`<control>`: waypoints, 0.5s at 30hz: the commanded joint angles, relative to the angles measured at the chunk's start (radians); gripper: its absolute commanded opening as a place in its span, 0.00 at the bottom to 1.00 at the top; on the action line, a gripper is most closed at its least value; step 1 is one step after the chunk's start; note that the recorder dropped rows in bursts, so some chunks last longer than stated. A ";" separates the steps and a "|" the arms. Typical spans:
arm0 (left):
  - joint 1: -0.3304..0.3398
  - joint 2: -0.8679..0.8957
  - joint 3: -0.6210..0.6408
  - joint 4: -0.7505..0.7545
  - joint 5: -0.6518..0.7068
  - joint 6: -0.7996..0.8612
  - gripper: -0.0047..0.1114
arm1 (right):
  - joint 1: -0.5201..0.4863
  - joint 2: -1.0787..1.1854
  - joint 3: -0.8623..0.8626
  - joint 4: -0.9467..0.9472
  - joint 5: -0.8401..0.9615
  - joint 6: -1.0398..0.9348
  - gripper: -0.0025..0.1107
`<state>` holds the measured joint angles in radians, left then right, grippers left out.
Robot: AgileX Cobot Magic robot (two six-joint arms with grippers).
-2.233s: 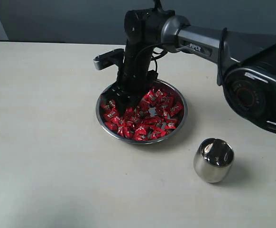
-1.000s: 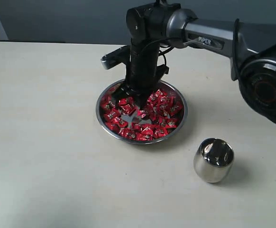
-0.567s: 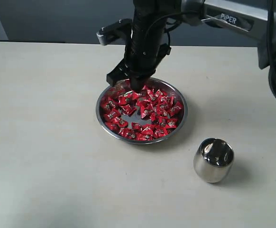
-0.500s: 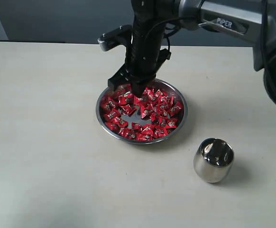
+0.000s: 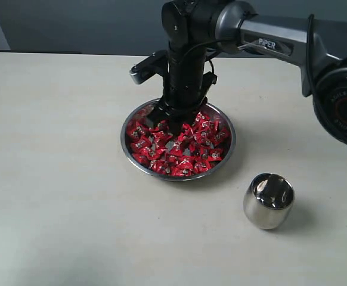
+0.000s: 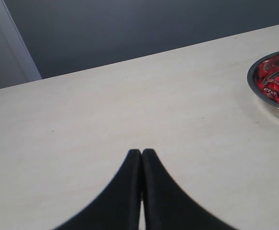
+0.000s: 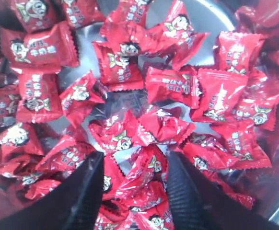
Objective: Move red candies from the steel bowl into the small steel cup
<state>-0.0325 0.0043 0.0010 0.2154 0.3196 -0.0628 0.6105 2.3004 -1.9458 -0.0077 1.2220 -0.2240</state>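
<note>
The steel bowl (image 5: 227, 150) sits mid-table, filled with red candies (image 5: 179, 149). My right gripper (image 5: 172, 119) points down into the bowl's far side. In the right wrist view it (image 7: 135, 160) is open, its black fingers (image 7: 84, 191) above the red candies (image 7: 170, 84), with candies in view between them. The small steel cup (image 5: 268, 200) stands upright to the bowl's near right, apart from it. My left gripper (image 6: 141, 152) is shut and empty over bare table, left of the steel bowl (image 6: 273, 108); it does not show in the exterior view.
The pale table (image 5: 60, 179) spreads wide on the left and in front. A dark wall runs behind it. The right arm's elbow hangs at the right edge, behind the cup.
The right gripper scooped in the bowl's left part, lifted above the far rim, then came back down over the candies. The candies were stirred and spread. Cup unmoved.
</note>
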 commanded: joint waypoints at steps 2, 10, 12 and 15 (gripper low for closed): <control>0.000 -0.004 -0.001 0.001 -0.007 -0.005 0.04 | -0.005 -0.003 0.000 -0.009 -0.001 -0.006 0.40; 0.000 -0.004 -0.001 0.001 -0.007 -0.005 0.04 | -0.005 0.065 0.009 0.046 -0.001 0.008 0.40; 0.000 -0.004 -0.001 0.001 -0.007 -0.005 0.04 | -0.005 0.065 0.009 0.056 -0.001 0.018 0.40; 0.000 -0.004 -0.001 0.001 -0.007 -0.005 0.04 | -0.005 0.072 0.009 0.088 -0.001 0.018 0.40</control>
<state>-0.0325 0.0043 0.0010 0.2154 0.3196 -0.0628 0.6105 2.3727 -1.9393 0.0697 1.2220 -0.2094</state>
